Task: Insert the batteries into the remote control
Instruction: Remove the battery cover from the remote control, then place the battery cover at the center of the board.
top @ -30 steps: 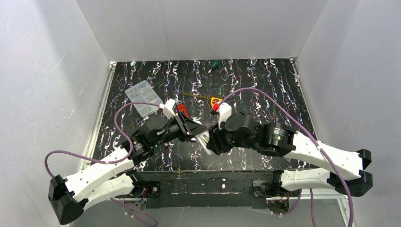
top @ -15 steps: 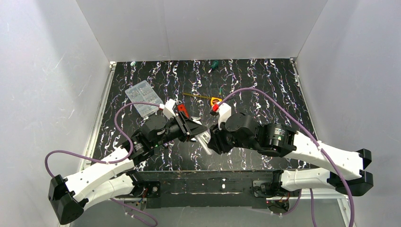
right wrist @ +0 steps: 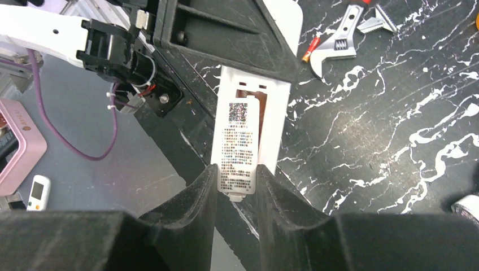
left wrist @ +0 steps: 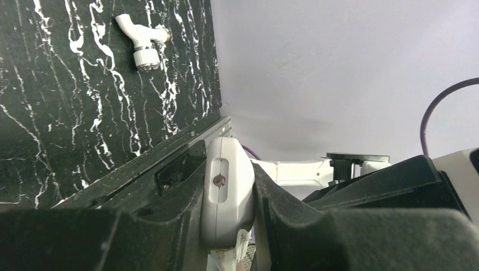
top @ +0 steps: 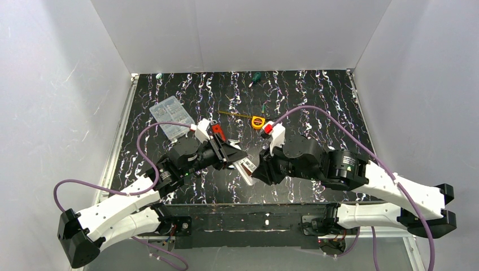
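Above the near part of a black, white-veined table (top: 316,96) walled in white, the remote control (right wrist: 274,113) is held clear of the surface. The left gripper (left wrist: 229,195) is clamped on one end, and the right gripper (right wrist: 237,189) pinches the labelled cover (right wrist: 238,141) over its partly exposed bay. One battery (right wrist: 309,51) lies on the table just beside a silver wrench (right wrist: 338,46).

Remote control (top: 247,172) mostly hidden between left gripper (top: 240,161) and right gripper (top: 256,174) from above, lower end cut off in left wrist view, labelled cover (right wrist: 238,144) print illegible, bay contents obscured, white object (right wrist: 470,206) cropped at right edge.
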